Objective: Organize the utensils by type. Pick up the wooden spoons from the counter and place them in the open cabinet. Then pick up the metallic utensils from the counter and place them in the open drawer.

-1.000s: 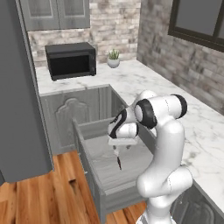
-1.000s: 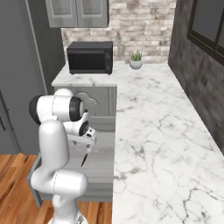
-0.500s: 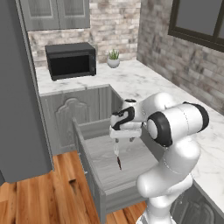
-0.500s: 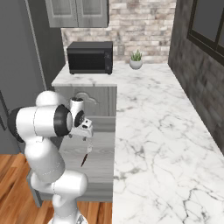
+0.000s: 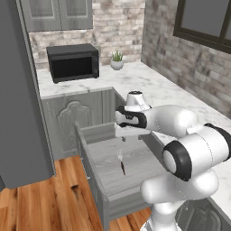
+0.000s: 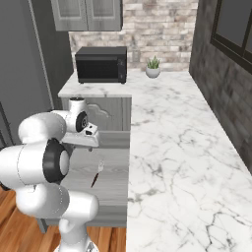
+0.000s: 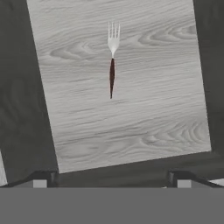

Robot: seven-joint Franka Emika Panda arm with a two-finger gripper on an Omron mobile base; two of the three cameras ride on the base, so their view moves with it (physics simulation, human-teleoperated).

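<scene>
**Fork lying in open drawer, gripper empty above**

Fork [image 7: 112, 57] with silver tines and a dark handle lies flat on the pale wood-grain floor of the open drawer [image 5: 90, 155], touching nothing else. The gripper [image 5: 130, 137] hangs above it, fingers spread wide, holding nothing. Marble counter [image 6: 182, 157] runs alongside; a black microwave [image 5: 73, 62] and potted plant [image 6: 153, 67] stand farther back. No readable writing or labels.

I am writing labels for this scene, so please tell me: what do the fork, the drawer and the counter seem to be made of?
The fork: pale silver tines look like metal; the dark reddish-brown handle could be wood or plastic, hard to tell. The drawer: grey wood, judging by the wavy grain lines on its floor, matte finish. The counter: white marble-like stone with grey veins, smooth and slightly glossy.
</scene>
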